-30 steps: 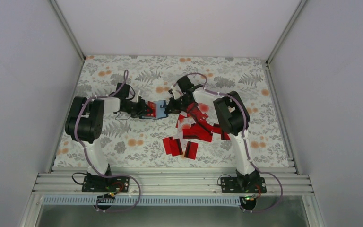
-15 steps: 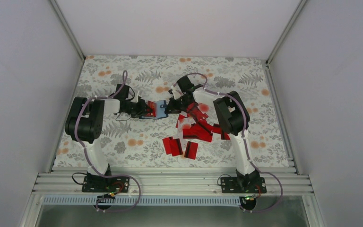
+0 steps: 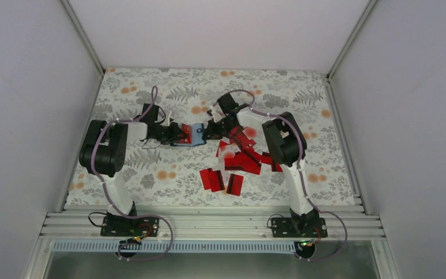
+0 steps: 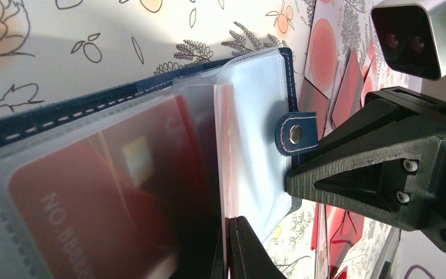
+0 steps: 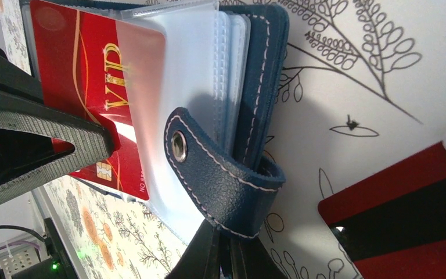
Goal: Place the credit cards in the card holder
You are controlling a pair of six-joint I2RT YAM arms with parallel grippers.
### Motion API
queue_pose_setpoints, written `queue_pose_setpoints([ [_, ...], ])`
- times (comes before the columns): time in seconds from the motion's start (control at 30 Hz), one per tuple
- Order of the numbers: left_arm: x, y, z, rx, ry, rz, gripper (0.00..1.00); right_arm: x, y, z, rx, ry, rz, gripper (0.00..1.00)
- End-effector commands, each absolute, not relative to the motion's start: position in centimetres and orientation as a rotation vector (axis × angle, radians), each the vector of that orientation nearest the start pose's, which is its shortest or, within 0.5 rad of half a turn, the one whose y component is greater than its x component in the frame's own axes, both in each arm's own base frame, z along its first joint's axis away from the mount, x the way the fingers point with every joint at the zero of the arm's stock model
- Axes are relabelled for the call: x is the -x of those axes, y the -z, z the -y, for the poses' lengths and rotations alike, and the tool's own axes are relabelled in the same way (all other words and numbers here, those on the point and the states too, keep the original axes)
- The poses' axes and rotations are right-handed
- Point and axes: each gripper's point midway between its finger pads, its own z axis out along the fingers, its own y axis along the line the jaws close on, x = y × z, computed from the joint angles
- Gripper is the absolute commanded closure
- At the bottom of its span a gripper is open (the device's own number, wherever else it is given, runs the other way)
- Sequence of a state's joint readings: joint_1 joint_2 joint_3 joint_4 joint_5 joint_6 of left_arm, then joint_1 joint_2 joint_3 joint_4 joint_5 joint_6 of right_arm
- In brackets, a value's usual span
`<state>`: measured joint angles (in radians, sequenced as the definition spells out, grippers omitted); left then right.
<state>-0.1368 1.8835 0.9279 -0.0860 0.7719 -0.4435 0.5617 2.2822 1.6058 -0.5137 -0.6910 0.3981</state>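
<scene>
Two robot arms meet over a navy card holder (image 3: 197, 133) near the middle of a table (image 3: 302, 99) covered in a grey leaf and orange flower print. Plain white walls (image 3: 209, 29) enclose the table on three sides, and an aluminium rail (image 3: 209, 224) carrying the arm bases runs along its near edge.

The left gripper (image 3: 177, 135) is pinched tight on a red VIP card (image 5: 87, 70) with gold lettering. The card lies partly inside one of the holder's clear plastic sleeves (image 5: 197, 64).

The right gripper (image 5: 226, 253) is clamped on the holder's blue snap strap (image 5: 220, 174), pinning the open holder from the opposite side.

The remaining credit cards (image 3: 241, 158) lie in a loose red heap on the cloth just nearer the camera, to the right of the holder. A few more of them (image 3: 220, 180) sit slightly apart from the heap, toward the rail.
</scene>
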Motion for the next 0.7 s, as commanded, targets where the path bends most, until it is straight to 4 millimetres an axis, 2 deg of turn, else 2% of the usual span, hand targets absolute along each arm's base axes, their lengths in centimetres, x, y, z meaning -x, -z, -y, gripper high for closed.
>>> queue_pose_setpoints([
  [0.0, -38.0, -2.8, 15.7, 0.039, 1.044, -2.621, 0.96, -31.8, 5.8, -32.9, 0.387, -0.963, -3.149, 0.96],
  [0.3, -38.0, -2.7, 15.7, -0.03, 1.01, -2.66, 0.96, -31.7, 5.7, -32.8, 0.39, -0.965, -3.15, 0.96],
  [0.53, -37.5, -2.3, 17.3, 0.023, 1.072, -2.635, 0.96, -31.6, 5.7, -32.8, 0.389, -0.968, -3.151, 0.96],
  [0.67, -37.6, -2.6, 17.1, 0.117, 1.066, -2.594, 0.97, -31.5, 5.7, -32.7, 0.39, -0.968, -3.153, 0.96],
])
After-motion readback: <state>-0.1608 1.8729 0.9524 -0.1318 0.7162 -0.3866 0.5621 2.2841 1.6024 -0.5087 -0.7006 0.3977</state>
